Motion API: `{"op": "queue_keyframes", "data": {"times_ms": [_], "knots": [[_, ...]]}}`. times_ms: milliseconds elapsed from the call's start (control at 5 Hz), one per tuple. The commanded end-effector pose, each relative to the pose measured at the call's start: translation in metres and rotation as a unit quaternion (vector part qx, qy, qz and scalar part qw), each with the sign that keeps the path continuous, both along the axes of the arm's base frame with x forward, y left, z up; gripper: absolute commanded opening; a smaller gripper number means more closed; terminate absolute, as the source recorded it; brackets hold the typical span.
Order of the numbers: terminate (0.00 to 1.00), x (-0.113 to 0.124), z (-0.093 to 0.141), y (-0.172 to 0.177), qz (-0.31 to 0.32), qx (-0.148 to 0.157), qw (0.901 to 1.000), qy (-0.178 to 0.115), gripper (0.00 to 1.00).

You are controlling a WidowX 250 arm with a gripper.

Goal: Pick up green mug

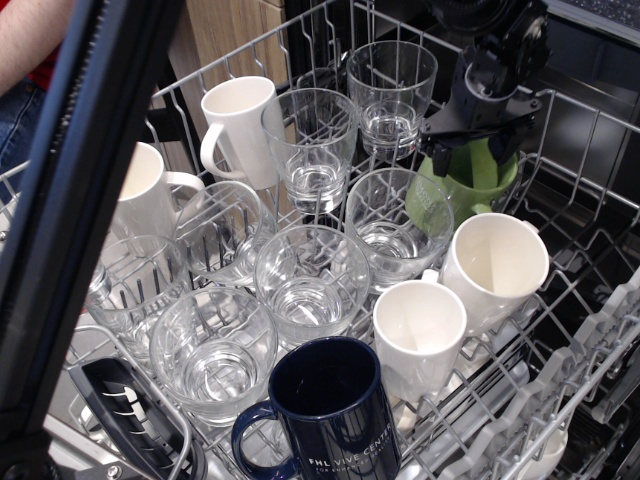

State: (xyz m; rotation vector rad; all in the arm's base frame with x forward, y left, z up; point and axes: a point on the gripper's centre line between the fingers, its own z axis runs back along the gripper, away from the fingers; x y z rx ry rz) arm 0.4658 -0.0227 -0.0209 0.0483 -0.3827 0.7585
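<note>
1. The dark navy mug (335, 410), well apart from the gripper (470, 160) at the near edge of the rack, carries white lettering low on its side. The first line reads roughly "FHL VIVE CENTER"; the smaller line beneath it is too small to read.
2. The green mug (462, 190), right under the gripper, has a pale patch of small lettering on its side, seen through a glass; it is illegible.
</note>
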Motion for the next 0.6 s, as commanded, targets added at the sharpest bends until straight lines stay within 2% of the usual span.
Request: {"op": "queue_keyframes", "data": {"times_ms": [0,200,400], "knots": [[0.0,0.016,0.031,0.021,0.01,0.019,0.999,-0.04,1.0],[0.0,0.015,0.018,0.022,0.009,0.04,0.9984,-0.04,1.0],[0.0,0.015,0.008,0.024,0.011,0.053,0.9982,-0.026,1.0]]}}
